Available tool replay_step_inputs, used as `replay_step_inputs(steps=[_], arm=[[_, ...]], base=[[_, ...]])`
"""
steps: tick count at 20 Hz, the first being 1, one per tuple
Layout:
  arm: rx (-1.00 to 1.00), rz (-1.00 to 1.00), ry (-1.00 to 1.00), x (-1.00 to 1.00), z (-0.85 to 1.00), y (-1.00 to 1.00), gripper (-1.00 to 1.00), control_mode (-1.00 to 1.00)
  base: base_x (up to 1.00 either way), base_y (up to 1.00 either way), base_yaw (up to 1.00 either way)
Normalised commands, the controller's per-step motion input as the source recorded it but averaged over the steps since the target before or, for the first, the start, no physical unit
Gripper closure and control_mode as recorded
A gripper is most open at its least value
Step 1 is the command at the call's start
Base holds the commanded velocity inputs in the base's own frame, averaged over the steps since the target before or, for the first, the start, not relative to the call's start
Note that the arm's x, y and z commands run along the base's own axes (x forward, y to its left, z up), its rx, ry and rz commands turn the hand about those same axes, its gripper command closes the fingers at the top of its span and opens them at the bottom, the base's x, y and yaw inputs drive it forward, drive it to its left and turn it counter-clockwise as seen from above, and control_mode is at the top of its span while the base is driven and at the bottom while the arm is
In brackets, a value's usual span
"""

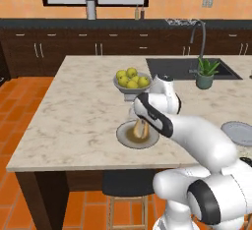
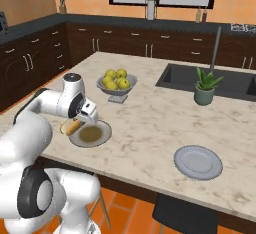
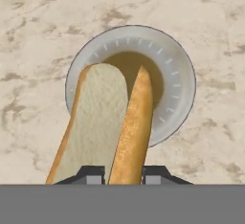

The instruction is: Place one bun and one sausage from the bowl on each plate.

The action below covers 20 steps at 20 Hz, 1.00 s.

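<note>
We see the fingers (image 3: 123, 174) closed tight on one half of a split tan bun (image 3: 115, 127), holding it just above a small round grey plate (image 3: 179, 82) with a brownish centre on the beige marble bench (image 1: 74, 111). A second grey plate (image 2: 198, 162) lies well apart on the arm's right. A grey footed bowl of yellow-green fruit (image 1: 131, 80) stands behind the first plate.

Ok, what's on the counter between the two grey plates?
Nothing. In the right base view the marble counter is bare between the plate under the bun and the other plate.
</note>
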Motion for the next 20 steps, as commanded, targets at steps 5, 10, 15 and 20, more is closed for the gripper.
replay_step_inputs(steps=[5,10,15,20], arm=[[-0.02,-0.01,0.15,0.8,-0.5,-0.21,1.0,-1.0],[0.0,0.0,0.13,0.53,-0.3,-0.25,1.0,-1.0],[-0.04,0.0,0.21,0.09,-0.59,-0.08,1.0,-1.0],[-0.03,0.0,0.13,0.25,-0.52,-0.01,1.0,-1.0]], base=[[0.0,0.0,0.0],[0.0,0.0,0.0],[0.0,0.0,0.0],[0.0,0.0,0.0]])
